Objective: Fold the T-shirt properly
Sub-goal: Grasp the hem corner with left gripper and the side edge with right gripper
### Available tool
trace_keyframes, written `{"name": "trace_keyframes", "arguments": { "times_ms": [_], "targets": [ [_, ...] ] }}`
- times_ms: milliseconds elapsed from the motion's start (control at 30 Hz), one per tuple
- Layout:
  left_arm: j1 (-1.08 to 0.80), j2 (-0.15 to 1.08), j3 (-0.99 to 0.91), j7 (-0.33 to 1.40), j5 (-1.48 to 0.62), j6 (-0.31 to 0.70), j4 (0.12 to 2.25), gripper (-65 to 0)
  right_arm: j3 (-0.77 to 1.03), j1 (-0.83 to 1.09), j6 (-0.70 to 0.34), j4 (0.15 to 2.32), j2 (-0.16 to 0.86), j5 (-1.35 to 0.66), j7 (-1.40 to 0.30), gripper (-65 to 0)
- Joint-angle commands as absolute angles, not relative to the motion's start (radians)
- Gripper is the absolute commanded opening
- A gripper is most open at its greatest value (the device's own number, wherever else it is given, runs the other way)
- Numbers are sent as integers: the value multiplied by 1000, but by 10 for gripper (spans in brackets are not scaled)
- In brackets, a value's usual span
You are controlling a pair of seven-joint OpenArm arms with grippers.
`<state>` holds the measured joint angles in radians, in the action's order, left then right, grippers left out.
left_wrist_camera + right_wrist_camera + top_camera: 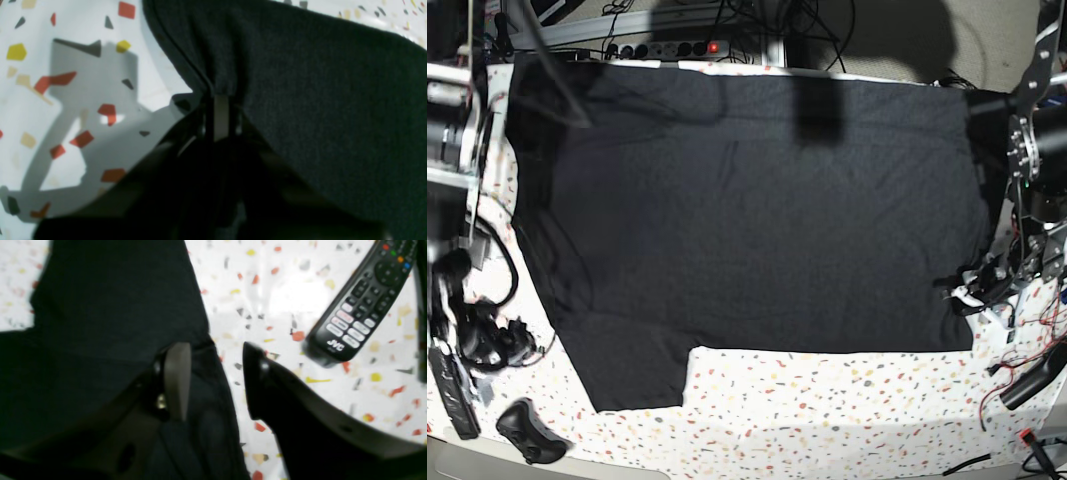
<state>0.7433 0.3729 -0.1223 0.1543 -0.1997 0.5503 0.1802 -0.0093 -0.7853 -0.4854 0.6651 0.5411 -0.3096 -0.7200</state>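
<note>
We see the big black cotton T-shirt (757, 210) spread across the speckled white worktop (827, 410). Our left pincer (220, 100) pinches its edge at centre frame. Our right pincer (217, 373) is spread wide over its edge.

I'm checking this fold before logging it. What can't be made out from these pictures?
- Printed side of the T-shirt: only plain black shows in every view.
- Left gripper: left wrist view, fingertips buried in bunched cloth.
- Right gripper: base view, hard to pick out among dark clutter.
- Remote: right wrist view, top cut off, labels blurred.
</note>
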Motion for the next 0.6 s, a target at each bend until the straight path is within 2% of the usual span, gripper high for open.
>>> {"name": "trace_keyframes", "arguments": {
  "times_ms": [0, 67, 167, 400, 567],
  "targets": [
    [767, 383, -123, 160, -199, 551, 191, -650, -29, -855, -493, 622, 556, -305, -692, -351],
    [767, 383, -123, 160, -199, 551, 191, -650, -73, -904, -493, 512, 553, -305, -617, -311],
    [767, 383, -123, 160, -199, 551, 191, -650, -114, -920, -492, 427, 551, -305, -539, -304],
    [767, 383, -123, 160, -199, 551, 191, -650, -119, -919, -486, 344, 499, -262, -588, -305],
    [767, 383, -123, 160, -199, 551, 191, -650, -119, -906, -408, 333, 455, -155, -592, -305]
  ]
}}
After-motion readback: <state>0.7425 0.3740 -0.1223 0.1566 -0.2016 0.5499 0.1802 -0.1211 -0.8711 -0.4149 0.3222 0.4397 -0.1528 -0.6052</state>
